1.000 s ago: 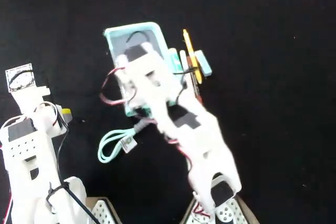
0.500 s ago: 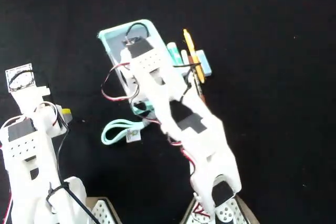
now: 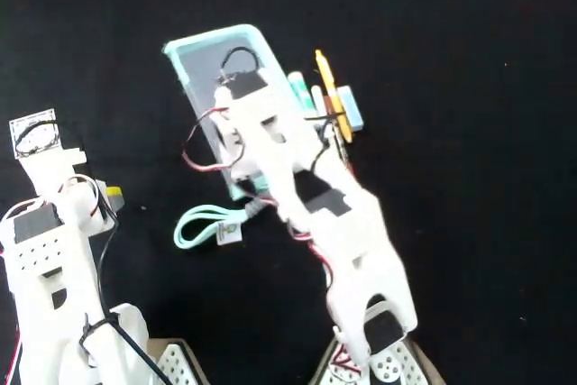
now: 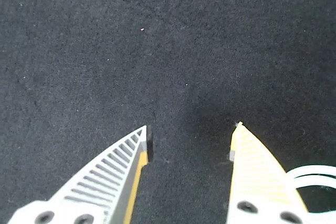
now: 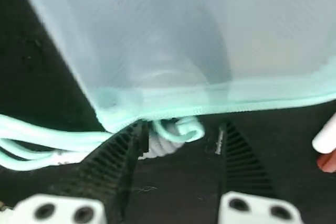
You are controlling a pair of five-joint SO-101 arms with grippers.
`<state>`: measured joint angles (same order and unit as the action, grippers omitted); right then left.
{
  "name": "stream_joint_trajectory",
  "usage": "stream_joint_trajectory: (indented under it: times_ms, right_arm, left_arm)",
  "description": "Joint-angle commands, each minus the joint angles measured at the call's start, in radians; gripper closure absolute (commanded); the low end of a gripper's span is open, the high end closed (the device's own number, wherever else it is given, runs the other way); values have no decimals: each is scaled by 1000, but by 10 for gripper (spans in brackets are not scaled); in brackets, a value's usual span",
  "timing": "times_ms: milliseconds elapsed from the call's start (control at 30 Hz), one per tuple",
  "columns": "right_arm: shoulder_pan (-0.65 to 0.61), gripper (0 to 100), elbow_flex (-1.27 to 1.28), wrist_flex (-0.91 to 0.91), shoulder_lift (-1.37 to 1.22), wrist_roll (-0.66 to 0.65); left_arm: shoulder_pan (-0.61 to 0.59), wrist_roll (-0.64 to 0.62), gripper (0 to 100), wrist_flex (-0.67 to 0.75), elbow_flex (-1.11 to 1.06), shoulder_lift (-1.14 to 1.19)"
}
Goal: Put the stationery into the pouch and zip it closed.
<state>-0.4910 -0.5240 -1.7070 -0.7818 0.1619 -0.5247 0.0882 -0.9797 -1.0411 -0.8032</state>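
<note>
**High view:** The teal pouch (image 3: 203, 56) lies a little left of centre on the black table (image 3: 469, 187), clear face up. The stationery (image 3: 331, 101), pens plus a small block, sits in a row just beside the pouch's right edge. None of it is inside. The right arm (image 3: 347, 232) stretches from the near edge over the pouch and covers its near half, likely so its claw can work the end where the strap comes out. The strap (image 3: 200, 224) loops on the cloth near-left of the pouch. The left arm (image 3: 45, 232) stands at the left, well apart from the pouch.

**Left wrist view:** The left gripper (image 4: 191, 135) is wide open with nothing between the fingers and bare cloth below. A pale loop (image 4: 315, 174) shows beside one finger, probably the strap, and is not touched. This arm reads as parked out of the way.

**Right wrist view:** The right gripper (image 5: 181, 129) has its jaws apart, low to the table, straddling the near edge of the pouch (image 5: 184, 40). The strap's (image 5: 37, 137) bunched root hangs in the gap. It may brush one finger but is not pinched. My read is that it is lined up to grab that root or the zip pull, to steady or open the pouch before loading. I cannot tell whether the zip is open. A red-and-white stationery tip (image 5: 326, 150) shows just right of the claw.
</note>
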Motion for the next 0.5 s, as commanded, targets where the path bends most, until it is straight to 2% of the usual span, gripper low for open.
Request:
stream_joint_trajectory:
  times_ms: [0,200,333,467]
  right_arm:
    - [110,782,-8,-37,13,-74]
    - [163,780,1,-44,145,-146]
    - [117,779,82,-55,257,-146]
    - [49,766,300,11,400,-101]
  left_arm:
    - [-8,-5,740,18,5,-26]
    - [-8,-5,740,18,5,-26]
    - [-8,-5,740,18,5,-26]
    - [-8,-5,740,18,5,-26]
